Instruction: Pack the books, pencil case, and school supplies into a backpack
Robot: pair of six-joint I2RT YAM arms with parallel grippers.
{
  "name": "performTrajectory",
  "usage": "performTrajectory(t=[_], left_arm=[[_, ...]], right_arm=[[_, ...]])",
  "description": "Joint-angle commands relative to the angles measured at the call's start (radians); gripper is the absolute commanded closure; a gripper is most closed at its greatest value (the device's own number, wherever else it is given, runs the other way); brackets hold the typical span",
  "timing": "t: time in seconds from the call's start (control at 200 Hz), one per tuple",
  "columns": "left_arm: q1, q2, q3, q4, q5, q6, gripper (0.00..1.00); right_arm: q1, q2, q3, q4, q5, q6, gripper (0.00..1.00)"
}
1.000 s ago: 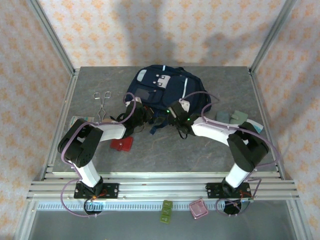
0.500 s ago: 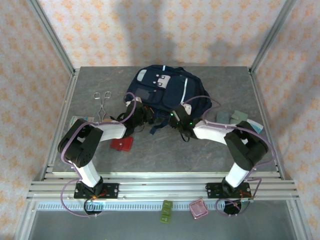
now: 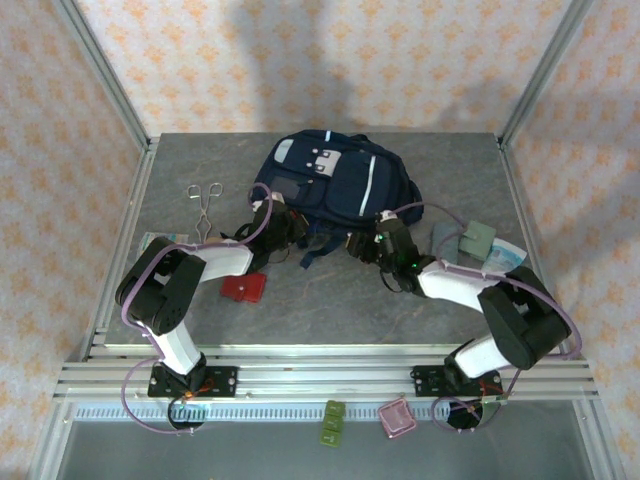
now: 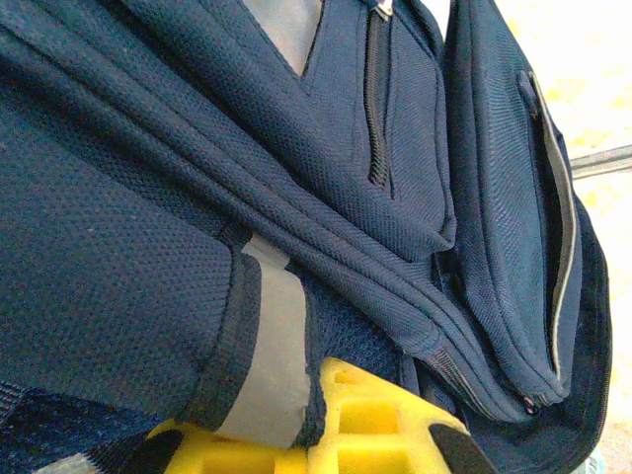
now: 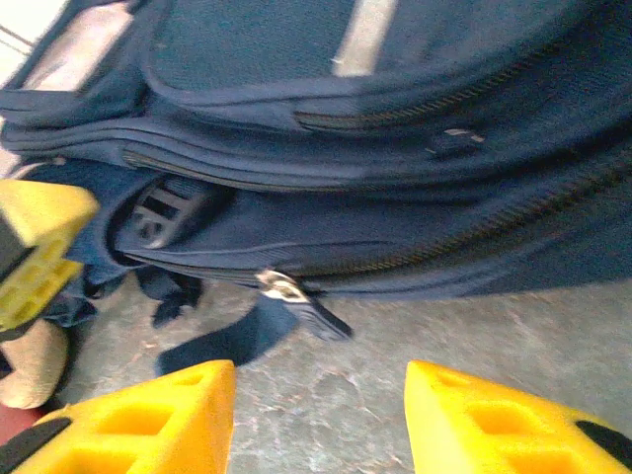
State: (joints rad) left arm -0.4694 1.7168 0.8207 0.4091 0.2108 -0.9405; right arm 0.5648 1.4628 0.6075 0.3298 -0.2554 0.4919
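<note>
One backpack (image 3: 335,180) out there, and it sits at the back middle of the table (image 3: 330,305). It lies flat with its front face up and its grey panel towards its left. From above it looks wider across than deep, with the pale stripes running near to far. A dark strap (image 3: 308,255) trails off its near edge.

Two arms, both at that near edge. The left gripper (image 3: 275,225) is at the backpack's near-left corner, clamped tight on the backpack. Navy fabric with a grey band is draped right over its yellow finger (image 4: 365,415).

The right gripper (image 3: 368,243) is at the near-right of the backpack with its jaws parted. Bare tabletop shows between its yellow fingers (image 5: 464,420) and there's nothing in them. A zip pull (image 5: 286,288) hangs off the backpack just ahead of them.

One red square (image 3: 243,288) lies flat, near and left of the backpack, sitting a touch askew. One scissor-handled clamp (image 3: 205,203) is to the backpack's left, its handles pointing away. Two flat greyish pieces (image 3: 470,238) lie side by side to its right.
</note>
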Motion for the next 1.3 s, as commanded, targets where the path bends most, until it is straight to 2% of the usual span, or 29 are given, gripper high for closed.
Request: performTrajectory(t=[0.0, 0.31, 0.616, 0.721, 0.926, 1.121, 1.191, 1.296], left_arm=[[-0.004, -0.028, 0.047, 0.037, 0.021, 0.025, 1.0], [-0.004, -0.05, 0.064, 0.022, 0.018, 0.028, 1.0], [-0.002, -0.057, 0.073, 0.017, 0.025, 0.023, 1.0], [-0.002, -0.057, 0.075, 0.019, 0.026, 0.02, 1.0], [-0.002, -0.058, 0.072, 0.016, 0.018, 0.023, 1.0], [-0.001, -0.053, 0.071, 0.022, 0.018, 0.023, 1.0], [0.0, -0.052, 0.069, 0.022, 0.019, 0.024, 1.0], [0.001, -0.054, 0.067, 0.019, 0.011, 0.029, 1.0]], right_arm=[[-0.011, 0.03, 0.003, 0.103, -0.061, -0.051, 0.52], [-0.04, 0.133, 0.032, 0.161, -0.12, -0.056, 0.51], [-0.04, 0.163, 0.066, 0.215, -0.128, -0.067, 0.58], [-0.048, 0.19, 0.086, 0.218, -0.135, -0.066, 0.64], [-0.049, 0.182, 0.083, 0.212, -0.116, -0.058, 0.88], [-0.049, 0.142, 0.062, 0.172, -0.095, -0.043, 0.94], [-0.049, 0.125, 0.06, 0.129, -0.074, -0.041, 1.0], [-0.049, 0.097, 0.059, 0.051, -0.044, -0.05, 1.0]])
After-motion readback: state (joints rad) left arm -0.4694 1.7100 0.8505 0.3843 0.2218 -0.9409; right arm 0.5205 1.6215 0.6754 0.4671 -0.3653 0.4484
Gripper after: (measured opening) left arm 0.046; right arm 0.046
